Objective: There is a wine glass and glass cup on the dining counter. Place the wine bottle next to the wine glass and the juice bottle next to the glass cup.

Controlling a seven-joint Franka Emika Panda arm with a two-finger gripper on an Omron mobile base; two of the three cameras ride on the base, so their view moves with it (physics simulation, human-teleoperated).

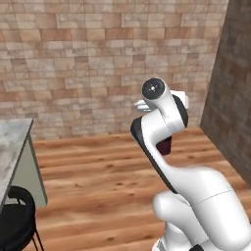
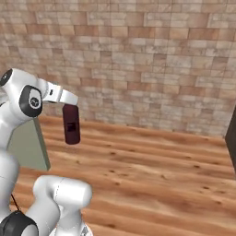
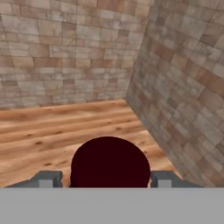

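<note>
Juice bottle — elongated, dark maroon-red, rounded ends, a small darker patch on its side. Gripper is clamped on it, one finger on each flank. In the right base view it hangs upright, long axis vertical, held by its top end, lower end pointing at the wood floor. It's in the air, off the end of the dining counter — well apart from it.
</note>
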